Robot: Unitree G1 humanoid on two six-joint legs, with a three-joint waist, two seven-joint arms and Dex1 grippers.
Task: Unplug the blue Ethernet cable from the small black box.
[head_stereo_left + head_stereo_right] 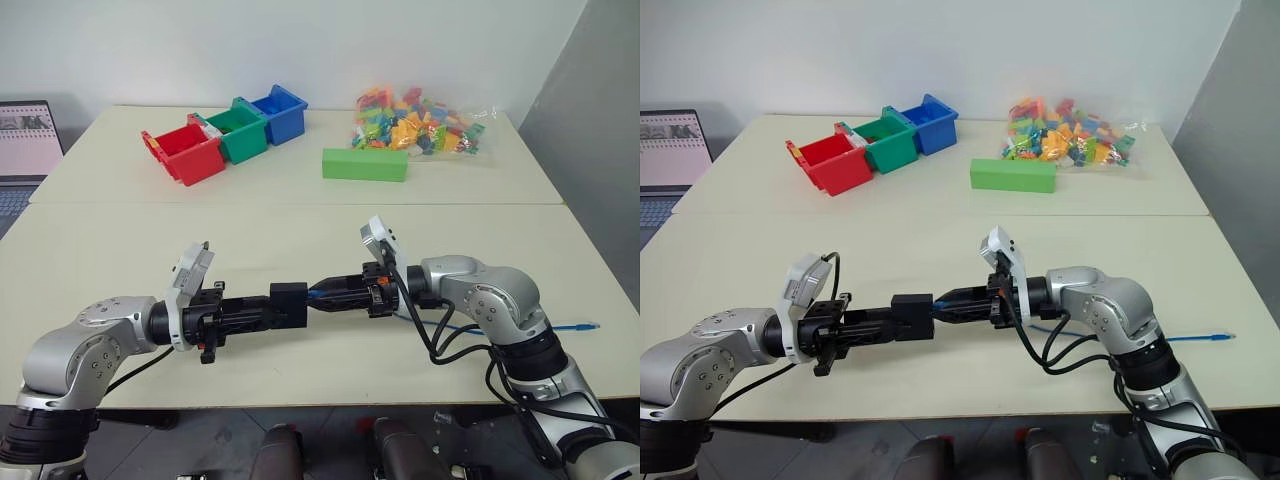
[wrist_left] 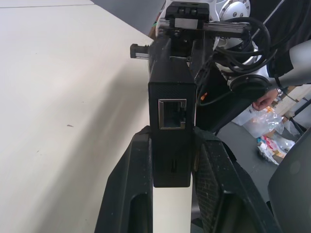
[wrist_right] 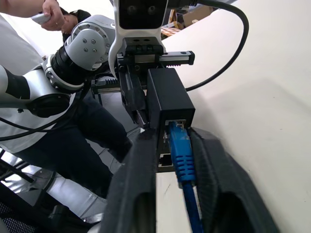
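- While the big pale bench (image 1: pixel 300 330) carries everything, the two robot arms meet over its front part, pointing at each other.
- Far back on the bench sit three bins in a row: a red bin (image 1: pixel 186 152), a green bin (image 1: pixel 236 133) and a blue bin (image 1: pixel 280 113).
- Near them lies a bag of colored blocks (image 1: pixel 420 122), with a long green block (image 1: pixel 365 164) just in front of it.
- A laptop (image 1: pixel 25 145) stands at the far left edge.
- The left tool (image 1: pixel 268 311) is clenched on the small black box (image 1: pixel 288 304), one black finger on each side, and holds it up above the bench.
- The right tool (image 1: pixel 325 296) has its fingers (image 3: pixel 138 184) on both sides of the blue plug, right at the box; I cannot tell if they squeeze it yet.
- The blue Ethernet cable (image 3: pixel 181 151) is plugged into the box, and it runs back past the right arm, with its far end (image 1: pixel 585 326) lying on the bench at the right.
- The box has another port (image 2: pixel 172 114) on the side facing the left wrist.
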